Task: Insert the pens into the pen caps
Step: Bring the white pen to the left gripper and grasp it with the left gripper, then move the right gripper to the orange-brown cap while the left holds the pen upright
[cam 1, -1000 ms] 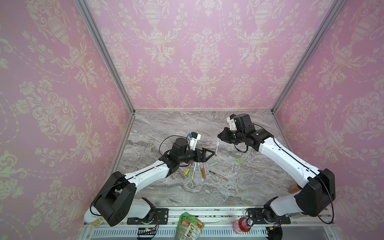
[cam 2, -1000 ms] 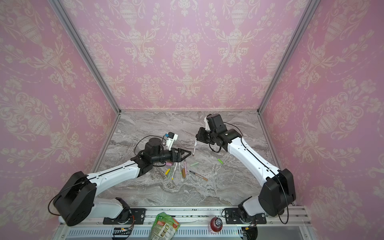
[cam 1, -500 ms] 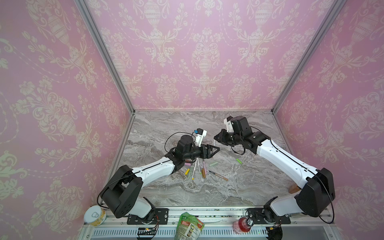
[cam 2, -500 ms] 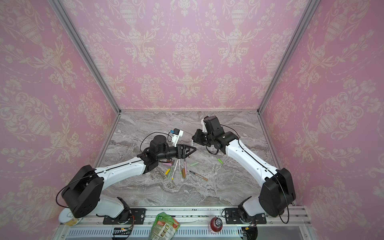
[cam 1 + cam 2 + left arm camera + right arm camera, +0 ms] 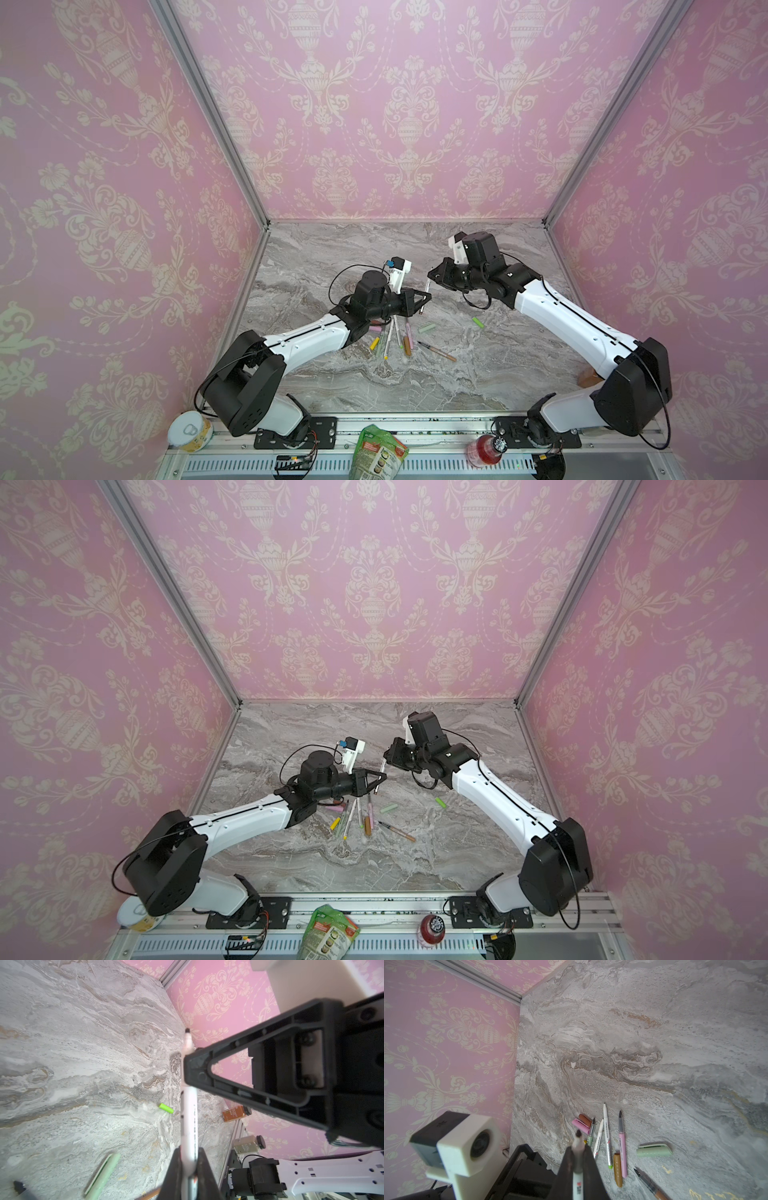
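Left tool gripping white pen, wrist view clearest

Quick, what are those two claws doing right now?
Left gripper: closed on the white pen.
Right gripper: closed on the same white pen.

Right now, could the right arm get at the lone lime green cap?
Probably not yet: nothing crowds the lime green cap, but the right gripper is shut on a white pen that the left gripper also grips.
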`<state>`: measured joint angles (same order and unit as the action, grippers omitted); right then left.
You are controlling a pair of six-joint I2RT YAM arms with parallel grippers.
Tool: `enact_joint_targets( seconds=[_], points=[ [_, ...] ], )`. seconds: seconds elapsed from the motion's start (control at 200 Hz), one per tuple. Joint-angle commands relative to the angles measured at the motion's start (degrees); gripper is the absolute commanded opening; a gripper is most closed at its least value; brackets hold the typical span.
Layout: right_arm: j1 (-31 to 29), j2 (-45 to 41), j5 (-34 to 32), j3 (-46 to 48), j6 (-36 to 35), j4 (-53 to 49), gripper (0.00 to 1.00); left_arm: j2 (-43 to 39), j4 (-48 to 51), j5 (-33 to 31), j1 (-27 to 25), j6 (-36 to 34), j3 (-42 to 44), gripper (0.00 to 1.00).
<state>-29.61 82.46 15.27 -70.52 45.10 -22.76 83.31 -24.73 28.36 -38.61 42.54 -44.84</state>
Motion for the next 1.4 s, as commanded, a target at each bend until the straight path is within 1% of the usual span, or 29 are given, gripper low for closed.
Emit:
enact_joint_targets(
  seconds=[0.0,0.07,0.12,0.16,0.2,0.25,0.3,0.345,0.365,0.45,0.485,0.53,0.59,0.705,0.821,0.916,0.986,1.091,1.211,1.396],
  points=[
    [-0.41,-1.26,-0.58,-0.13,-0.48,-0.2,0.02,-3.5,3.93,-3.7,-0.32,-3.82,0.31,0.0],
    [-0.43,-0.92,-0.3,-0.75,-1.3,-0.91,0.1,-5.23,7.25,-5.37,-0.27,-5.66,0.37,0.0],
    [-0.58,-0.49,-0.07,-1.61,-2.46,-2.03,0.19,-6.98,11.26,-7.17,-0.24,-7.36,0.2,0.0],
    [-0.93,-0.15,-0.33,-2.37,-3.63,-3.17,0.29,-8.68,15.11,-9.37,-0.25,-8.79,0.04,0.0],
    [-1.34,0.31,-0.46,-3.28,-5.24,-4.32,0.34,-10.85,19.28,-12.52,-0.26,-10.33,0.01,0.0],
    [-1.99,1.17,-0.73,-4.52,-7.24,-6.03,0.38,-13.76,25.22,-17.72,-0.22,-11.96,0.1,0.0],
    [-2.66,2.38,-1.03,-5.88,-9.24,-7.84,0.41,-17.03,31.92,-24.51,-0.09,-13.12,0.01,0.0],
    [-3.4,3.71,-1.48,-7.23,-10.48,-9.59,0.41,-20.02,37.94,-31.92,0.11,-13.37,0.01,0.0],
    [-3.71,4.45,-1.53,-7.88,-12.42,-10.38,0.42,-21.48,40.48,-34.99,0.25,-13.37,0.16,0.0],
    [-5.36,8.98,-1.74,-11.81,-15.23,-14.5,0.42,-28.0,47.16,-46.33,0.77,-13.1,1.99,0.0],
    [-6.22,11.15,-1.01,-13.75,-16.06,-16.04,0.43,-30.89,48.62,-49.83,1.04,-13.03,2.47,0.0],
    [-7.54,13.97,-0.12,-16.31,-17.0,-17.52,0.43,-34.57,49.73,-53.4,1.36,-12.99,5.5,0.0],
    [-9.67,17.79,0.81,-19.07,-18.24,-18.48,0.45,-39.39,49.95,-56.2,1.69,-12.93,7.49,0.0],
    [-13.26,25.86,2.39,-25.42,-21.71,-20.94,0.47,-46.53,48.59,-57.87,1.92,-12.86,10.74,0.0],
    [-16.18,34.44,1.29,-32.85,-27.54,-26.69,0.47,-49.55,49.32,-56.74,2.04,-12.22,12.24,0.0],
    [-18.06,41.15,-2.47,-39.58,-32.72,-31.79,0.46,-50.22,51.29,-55.18,2.0,-11.02,12.63,0.0],
    [-18.88,44.97,-5.18,-43.23,-35.11,-34.36,0.45,-50.71,52.07,-53.93,1.98,-10.2,13.02,0.0],
    [-19.41,48.56,-7.33,-46.76,-36.89,-35.65,0.42,-51.32,52.32,-52.65,2.03,-9.93,13.72,0.0],
    [-19.56,51.42,-8.66,-49.36,-38.11,-37.09,0.4,-51.33,52.37,-52.62,2.13,-9.91,13.91,0.0],
    [-19.55,53.57,-10.77,-50.16,-39.43,-37.84,0.39,-50.42,50.9,-52.53,2.54,-10.85,13.99,0.0]
  ],
)
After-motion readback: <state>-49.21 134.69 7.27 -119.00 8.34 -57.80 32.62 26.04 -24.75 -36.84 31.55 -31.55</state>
